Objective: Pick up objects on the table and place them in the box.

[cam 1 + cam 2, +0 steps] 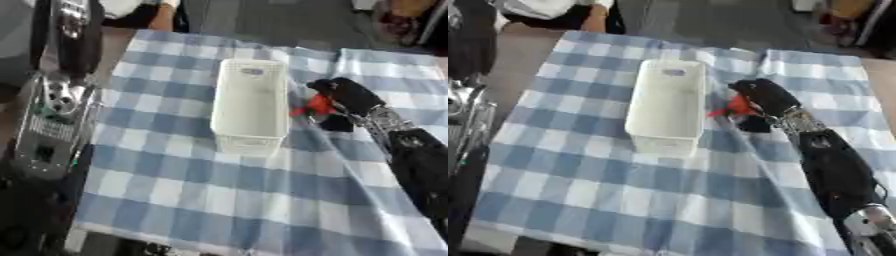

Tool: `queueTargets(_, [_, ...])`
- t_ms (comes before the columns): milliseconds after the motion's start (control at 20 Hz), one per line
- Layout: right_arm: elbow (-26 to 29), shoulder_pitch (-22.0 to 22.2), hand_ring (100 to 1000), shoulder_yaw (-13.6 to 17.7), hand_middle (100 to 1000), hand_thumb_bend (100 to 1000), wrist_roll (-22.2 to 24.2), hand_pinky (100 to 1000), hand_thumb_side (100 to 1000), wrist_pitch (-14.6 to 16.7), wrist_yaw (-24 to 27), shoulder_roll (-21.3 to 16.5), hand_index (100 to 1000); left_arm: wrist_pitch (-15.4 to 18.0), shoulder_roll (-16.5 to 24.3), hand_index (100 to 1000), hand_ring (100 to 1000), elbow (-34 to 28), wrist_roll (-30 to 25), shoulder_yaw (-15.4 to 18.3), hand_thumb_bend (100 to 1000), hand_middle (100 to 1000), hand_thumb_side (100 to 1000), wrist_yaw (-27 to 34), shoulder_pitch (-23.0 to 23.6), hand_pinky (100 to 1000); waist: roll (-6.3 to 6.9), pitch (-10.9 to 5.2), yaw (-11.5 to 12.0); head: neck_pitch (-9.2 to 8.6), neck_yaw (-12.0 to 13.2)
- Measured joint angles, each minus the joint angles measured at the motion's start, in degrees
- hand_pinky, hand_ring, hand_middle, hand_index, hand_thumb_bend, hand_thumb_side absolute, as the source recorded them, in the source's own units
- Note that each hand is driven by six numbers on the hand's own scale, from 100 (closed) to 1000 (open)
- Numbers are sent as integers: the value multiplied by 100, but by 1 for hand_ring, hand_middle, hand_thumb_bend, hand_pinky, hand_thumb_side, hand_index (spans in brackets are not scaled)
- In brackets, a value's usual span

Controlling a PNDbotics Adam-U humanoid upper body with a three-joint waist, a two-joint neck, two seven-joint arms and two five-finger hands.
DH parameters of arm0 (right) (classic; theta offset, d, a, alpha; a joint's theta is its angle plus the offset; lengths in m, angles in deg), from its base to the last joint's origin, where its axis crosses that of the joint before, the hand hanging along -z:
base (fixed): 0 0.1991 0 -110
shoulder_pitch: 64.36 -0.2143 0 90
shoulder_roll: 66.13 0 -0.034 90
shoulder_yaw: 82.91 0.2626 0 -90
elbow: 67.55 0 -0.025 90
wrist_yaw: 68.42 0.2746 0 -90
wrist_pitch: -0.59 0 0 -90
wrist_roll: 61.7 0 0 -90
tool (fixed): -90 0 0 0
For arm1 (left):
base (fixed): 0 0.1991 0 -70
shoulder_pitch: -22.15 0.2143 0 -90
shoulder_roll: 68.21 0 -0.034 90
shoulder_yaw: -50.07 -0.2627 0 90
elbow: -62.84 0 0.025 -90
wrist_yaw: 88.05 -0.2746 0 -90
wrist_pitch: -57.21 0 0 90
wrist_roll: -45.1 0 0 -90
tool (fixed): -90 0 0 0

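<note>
The robot's right hand (343, 95) reaches for a small red object (317, 105), fingers open round it, just beside the right wall of the long white plastic box (251, 105) on the blue-checked table (219, 190). The box lies to the hand's left, long axis running away from the robot.

Right hand (343, 95) reaches forward, fingers open round something (small, red).
</note>
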Motion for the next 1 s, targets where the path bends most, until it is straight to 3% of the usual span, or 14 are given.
queueTargets(50, [1, -2, 697, 2, 866, 302, 58, 553, 898, -13, -13, -16, 1000, 2, 0, 920, 680, -9, -2, 0, 286, 859, 1000, 0, -2, 701, 0, 7, 0, -14, -18])
queueTargets(150, [7, -6, 595, 13, 842, 326, 168, 349, 827, -42, -51, -54, 1000, 4, 0, 919, 679, -16, -4, 0, 285, 859, 1000, 0, -3, 701, 0, 9, 0, -16, -21])
queueTargets(200, [18, -8, 637, 31, 854, 313, 211, 437, 854, -58, -59, -65, 1000, 4, 0, 919, 679, -16, -4, 0, 286, 859, 1000, 0, -3, 701, 0, 9, 0, -16, -22])
queueTargets(250, [27, -7, 438, 39, 782, 348, 245, 100, 671, -70, -68, -68, 992, 4, 0, 919, 680, -16, -4, 0, 285, 859, 1000, 0, -3, 702, 0, 9, -4, -16, -22])
queueTargets(300, [40, -7, 479, 56, 803, 354, 260, 100, 728, -82, -61, -73, 1000, 4, 0, 919, 680, -17, -4, 0, 285, 859, 1000, 0, -3, 702, 0, 9, -5, -15, -22])
queueTargets(350, [43, -6, 376, 74, 750, 346, 262, 100, 613, -85, -41, -78, 977, 4, 0, 919, 680, -17, -4, 0, 285, 859, 1000, 0, -3, 702, 0, 9, -7, -14, -22])
queueTargets(400, [55, -4, 178, 89, 593, 287, 256, 100, 453, -89, -16, -85, 883, 4, 0, 919, 680, -17, -4, 0, 284, 859, 1000, 0, -3, 702, 1, 9, -10, -12, -22])
queueTargets(450, [75, 3, 120, 108, 532, 236, 227, 100, 394, -102, 26, -89, 827, 4, 0, 919, 680, -17, -4, 0, 284, 859, 1000, 0, -3, 702, 2, 9, -17, -7, -22])
queueTargets(550, [117, 68, 100, 142, 328, 133, 40, 100, 295, -112, 170, -93, 623, 4, 1, 919, 679, -17, -4, 0, 283, 859, 1000, 0, -3, 702, 7, 9, -49, 15, -22])
queueTargets(600, [143, 102, 100, 144, 349, 145, -109, 100, 305, -123, 251, -110, 646, 4, 2, 919, 679, -17, -5, 0, 283, 859, 1000, 0, -3, 702, 20, 9, -57, 29, -22])
queueTargets(650, [153, 126, 100, 143, 166, 100, -282, 100, 245, -137, 319, -115, 427, 4, 2, 919, 678, -17, -5, 0, 282, 859, 1000, 0, -3, 702, 35, 9, -68, 33, -23])
queueTargets(700, [176, 149, 100, 140, 122, 100, -481, 100, 243, -151, 375, -116, 372, 3, 3, 919, 678, -17, -5, 0, 282, 859, 1000, 0, -3, 702, 45, 11, -79, 34, -23])
queueTargets(750, [198, 153, 100, 137, 100, 100, -696, 100, 224, -161, 419, -126, 253, 1, 3, 919, 678, -17, -7, 0, 281, 859, 1000, 0, -2, 702, 53, 16, -82, 35, -23])
queueTargets(1000, [328, 153, 100, 44, 100, 100, -1736, 100, 235, -24, 442, -201, 161, -14, 9, 919, 677, -17, -25, 0, 280, 859, 1000, 0, 8, 703, 69, 18, -126, 41, -24])
